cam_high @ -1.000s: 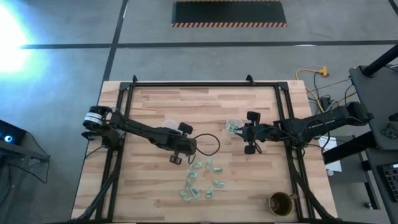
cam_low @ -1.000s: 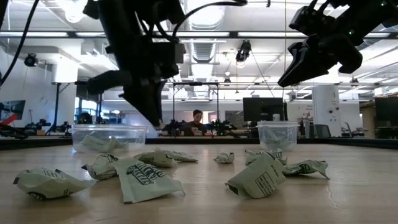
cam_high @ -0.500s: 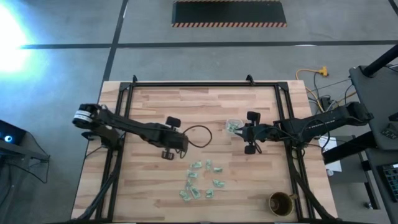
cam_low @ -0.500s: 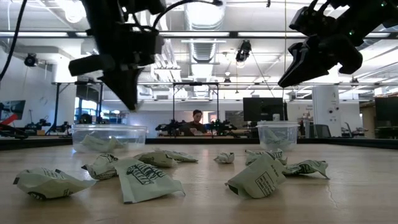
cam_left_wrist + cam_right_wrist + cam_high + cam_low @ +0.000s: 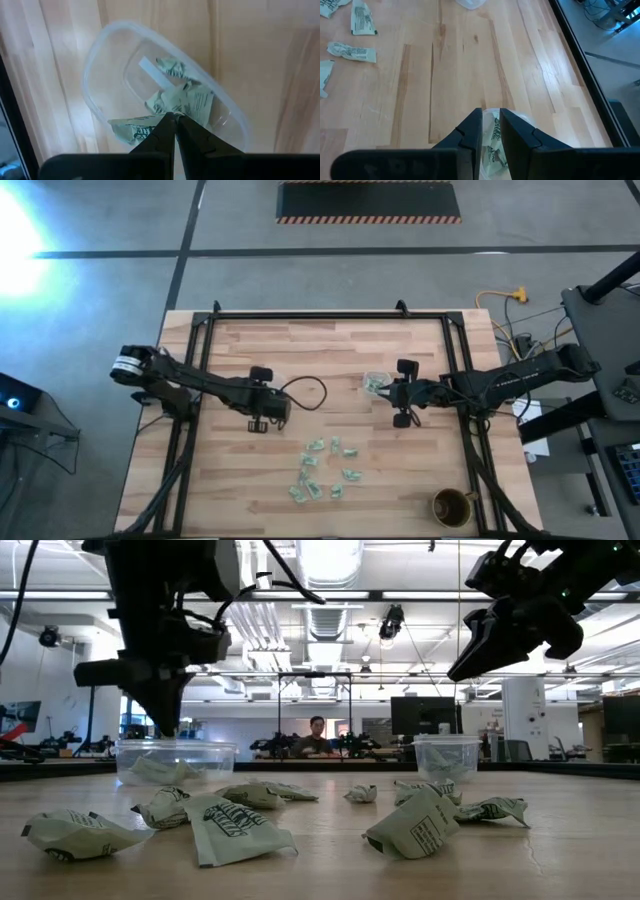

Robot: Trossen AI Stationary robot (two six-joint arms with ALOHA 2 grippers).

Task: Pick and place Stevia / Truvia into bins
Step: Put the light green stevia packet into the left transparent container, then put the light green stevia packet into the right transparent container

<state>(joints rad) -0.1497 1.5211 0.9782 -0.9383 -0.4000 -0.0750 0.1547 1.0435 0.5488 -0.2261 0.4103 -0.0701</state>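
Observation:
Several crumpled green-and-white Stevia packets (image 5: 322,465) lie loose on the wooden table near its near edge, and also show in the low view (image 5: 235,825). My left gripper (image 5: 262,400) hangs over the larger clear bin (image 5: 175,758), fingers pointing down and shut, with a packet (image 5: 187,100) at its tips. That bin's rim (image 5: 97,60) encloses several packets. My right gripper (image 5: 393,392) hovers high above the smaller clear bin (image 5: 375,383), its fingers (image 5: 490,116) a little apart; packets (image 5: 494,142) lie in that bin below. My left gripper pinches one packet by its edge (image 5: 176,111) between the two fingertips, coming from above and pointing down. The packet is lifted clear, above the packets lying in the bin. The low view shows only the dark fingertips (image 5: 163,725), so how far back the packet reaches is hidden.
A round brown cup (image 5: 452,505) stands at the table's near right corner. A black frame (image 5: 320,315) borders the table's far edge and sides. A loop of black cable (image 5: 305,392) trails beside my left gripper. Bare wood lies between the two bins.
My left gripper has travelled from just above the loose packets toward the table's left and far edges, ending over the larger bin, still shut. Its cable loop has followed. My right arm has kept still.

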